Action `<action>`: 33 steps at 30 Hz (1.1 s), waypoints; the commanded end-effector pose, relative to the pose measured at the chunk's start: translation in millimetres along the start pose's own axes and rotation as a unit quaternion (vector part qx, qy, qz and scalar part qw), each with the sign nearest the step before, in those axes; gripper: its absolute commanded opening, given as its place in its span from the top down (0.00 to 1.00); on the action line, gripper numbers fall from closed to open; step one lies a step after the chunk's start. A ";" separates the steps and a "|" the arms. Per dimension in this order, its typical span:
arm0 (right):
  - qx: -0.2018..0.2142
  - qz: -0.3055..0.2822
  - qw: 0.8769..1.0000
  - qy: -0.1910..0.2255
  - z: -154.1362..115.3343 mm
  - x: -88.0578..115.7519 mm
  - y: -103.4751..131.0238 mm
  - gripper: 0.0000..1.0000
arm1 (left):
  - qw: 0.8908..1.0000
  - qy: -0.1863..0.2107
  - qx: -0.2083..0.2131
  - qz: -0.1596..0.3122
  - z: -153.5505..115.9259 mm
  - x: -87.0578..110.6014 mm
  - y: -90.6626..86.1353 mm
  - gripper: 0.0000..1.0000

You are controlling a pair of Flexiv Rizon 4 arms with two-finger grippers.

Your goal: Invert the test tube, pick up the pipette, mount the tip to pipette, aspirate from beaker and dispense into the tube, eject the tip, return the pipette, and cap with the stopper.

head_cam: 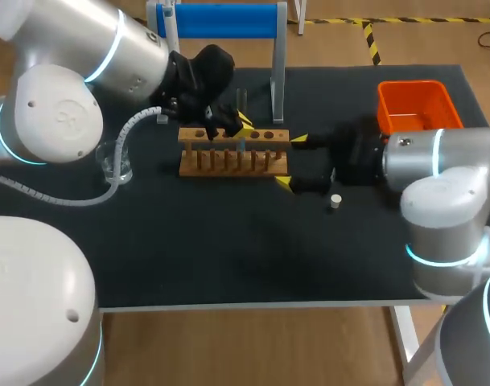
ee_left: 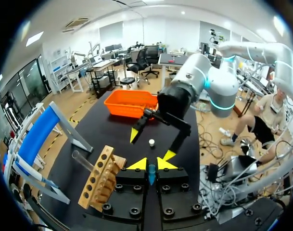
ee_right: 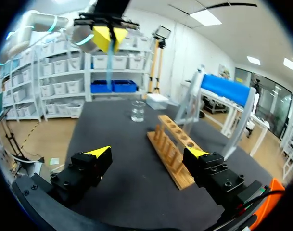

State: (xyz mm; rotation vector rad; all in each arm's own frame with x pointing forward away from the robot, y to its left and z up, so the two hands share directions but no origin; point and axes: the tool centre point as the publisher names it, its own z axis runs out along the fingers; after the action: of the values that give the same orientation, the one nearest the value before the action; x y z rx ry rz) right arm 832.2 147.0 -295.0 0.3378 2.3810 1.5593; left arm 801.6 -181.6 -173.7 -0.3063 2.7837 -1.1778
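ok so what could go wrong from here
1. The slim translucent blue piece hangs from the left jaws, pinched only at its top end; it could slip or swing.
2. The right jaws stand open close beside the end of the wooden test tube rack; a careless move could nudge it or the small white stopper nearby.

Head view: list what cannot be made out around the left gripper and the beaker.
Left gripper: what it holds is mostly hidden in head view by its own black body; the left wrist view shows only a bluish tube end.
Beaker: liquid level too faint, hose crosses it.
Stopper: too small for detail.
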 end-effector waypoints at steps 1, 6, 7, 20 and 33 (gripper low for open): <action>-0.067 -0.012 0.997 0.046 -58.6 1.7 -0.2 0.00 | 1.000 0.001 -0.002 0.000 -0.5 -0.3 -0.2 1.00; -0.102 -0.027 0.990 0.089 -64.2 10.4 11.8 0.00 | 1.000 0.001 -0.002 0.000 -0.5 -0.3 -0.2 1.00; -0.107 -0.030 0.989 0.095 -64.7 11.6 14.3 0.00 | 1.000 0.001 -0.002 0.000 -0.5 -0.3 -0.2 1.00; -0.169 -0.029 0.970 0.174 -66.4 30.6 42.8 0.00 | 1.000 0.001 -0.002 0.000 -0.5 -0.3 -0.2 1.00; -0.171 0.025 0.961 0.216 -45.3 44.3 62.6 0.00 | 1.000 0.001 -0.002 0.000 -0.5 -0.3 -0.2 1.00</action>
State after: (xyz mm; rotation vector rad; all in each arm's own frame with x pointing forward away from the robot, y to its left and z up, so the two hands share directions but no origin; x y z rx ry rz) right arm 771.8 138.4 -223.1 -0.0155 2.3278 2.2149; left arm 801.3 -181.1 -174.3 -0.3060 2.7816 -1.1798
